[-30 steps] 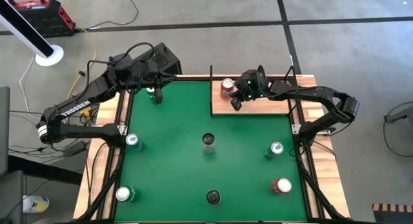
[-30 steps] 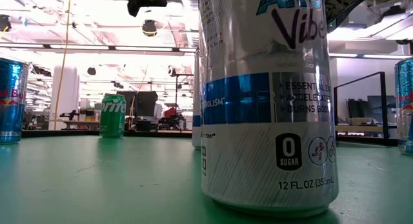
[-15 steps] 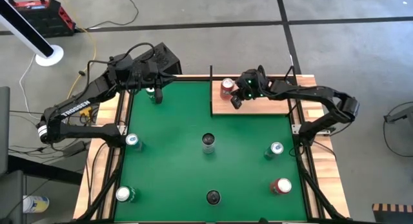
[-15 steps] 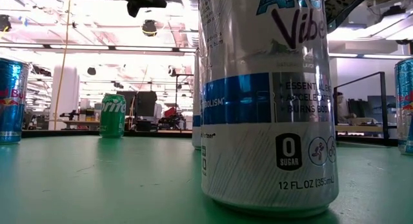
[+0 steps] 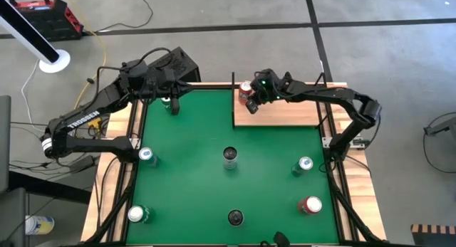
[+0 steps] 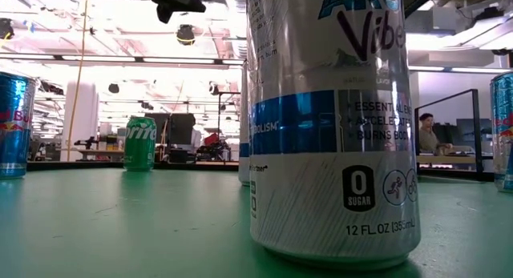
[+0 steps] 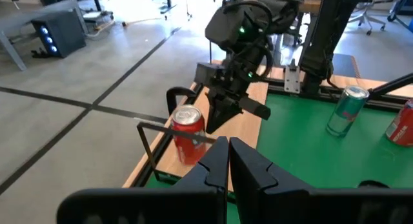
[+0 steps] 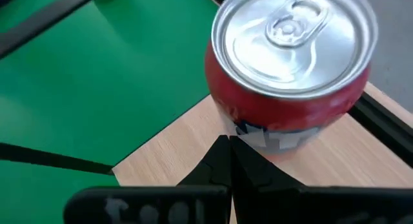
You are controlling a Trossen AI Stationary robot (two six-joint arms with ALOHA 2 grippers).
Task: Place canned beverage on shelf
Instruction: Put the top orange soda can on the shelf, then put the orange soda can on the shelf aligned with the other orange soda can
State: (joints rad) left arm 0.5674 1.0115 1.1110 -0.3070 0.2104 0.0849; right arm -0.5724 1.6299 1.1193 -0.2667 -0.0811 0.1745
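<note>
Green Sprite can [image 6: 139, 143], blue Red Bull can [image 6: 14, 124], seated person [image 6: 426, 134] beyond, perhaps at a desk

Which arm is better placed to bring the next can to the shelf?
Probably the left. Its shut gripper hangs beside the green can at the far edge. The right gripper, also shut, is at the red can already standing on the shelf.

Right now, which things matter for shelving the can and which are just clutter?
In play:
- red can standing on the shelf
- right gripper, shut, beside that can

Just lying about:
- green can
- blue can
- left gripper, shut, waiting at the far edge
</note>
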